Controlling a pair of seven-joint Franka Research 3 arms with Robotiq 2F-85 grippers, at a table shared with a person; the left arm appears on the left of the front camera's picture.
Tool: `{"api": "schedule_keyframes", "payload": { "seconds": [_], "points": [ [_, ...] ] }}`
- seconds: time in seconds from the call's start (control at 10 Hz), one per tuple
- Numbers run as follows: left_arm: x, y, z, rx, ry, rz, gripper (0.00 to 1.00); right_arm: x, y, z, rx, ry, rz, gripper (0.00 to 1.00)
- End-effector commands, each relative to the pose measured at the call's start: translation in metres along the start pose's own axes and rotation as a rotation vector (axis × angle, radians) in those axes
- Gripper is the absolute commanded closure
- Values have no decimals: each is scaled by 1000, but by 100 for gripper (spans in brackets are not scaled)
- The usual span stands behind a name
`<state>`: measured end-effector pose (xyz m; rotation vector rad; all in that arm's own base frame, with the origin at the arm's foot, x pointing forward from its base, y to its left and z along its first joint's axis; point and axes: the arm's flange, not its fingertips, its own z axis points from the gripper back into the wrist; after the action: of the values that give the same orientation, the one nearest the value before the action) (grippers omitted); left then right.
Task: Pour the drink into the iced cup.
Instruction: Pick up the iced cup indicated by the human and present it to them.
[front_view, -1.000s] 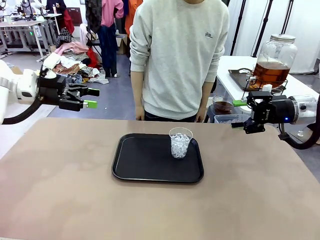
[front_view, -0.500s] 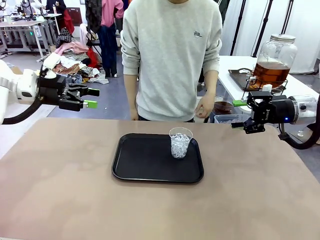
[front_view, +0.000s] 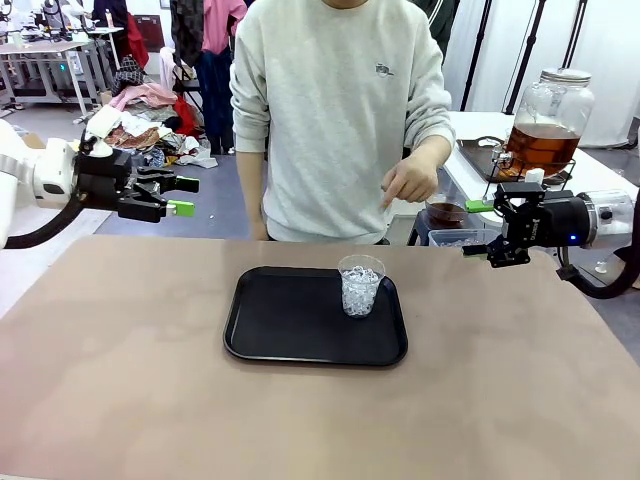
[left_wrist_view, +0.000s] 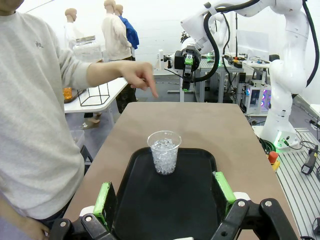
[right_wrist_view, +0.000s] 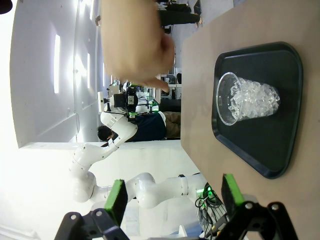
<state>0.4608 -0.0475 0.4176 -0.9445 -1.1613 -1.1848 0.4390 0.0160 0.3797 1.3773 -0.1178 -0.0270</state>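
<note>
The iced cup (front_view: 360, 285), clear plastic and full of ice, stands upright on the right part of a black tray (front_view: 290, 320) at the table's middle. The drink (front_view: 541, 144) is amber liquid in a lidded glass jar on a side table at the far right. My left gripper (front_view: 185, 196) hovers open beyond the table's far left edge, pointing right. My right gripper (front_view: 476, 228) hovers open over the far right edge, pointing left. The left wrist view has the cup (left_wrist_view: 164, 152) ahead between the green pads (left_wrist_view: 104, 200). The right wrist view shows the cup (right_wrist_view: 245, 100) sideways on the tray (right_wrist_view: 280, 150).
A person in a grey sweatshirt stands at the far side, one hand (front_view: 405, 183) raised between the cup and the jar. A small bowl of dark liquid (front_view: 445, 212) and a clear container (front_view: 450, 238) sit behind the far right edge. Bare tabletop (front_view: 150, 380) surrounds the tray.
The person has shifted left and lifted a hand from beside the body to waist height, toward the jar side. Both grippers and the cup have stayed still.
</note>
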Motion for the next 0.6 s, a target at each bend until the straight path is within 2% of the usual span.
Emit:
{"api": "schedule_keyframes", "payload": {
  "seconds": [0.0,0.5],
  "points": [
    [1,-1,0,0,-1,-3,0,0,2,1,2,-2,4,0],
    [1,-1,0,0,-1,-3,0,0,2,1,2,-2,4,0]
  ]
}}
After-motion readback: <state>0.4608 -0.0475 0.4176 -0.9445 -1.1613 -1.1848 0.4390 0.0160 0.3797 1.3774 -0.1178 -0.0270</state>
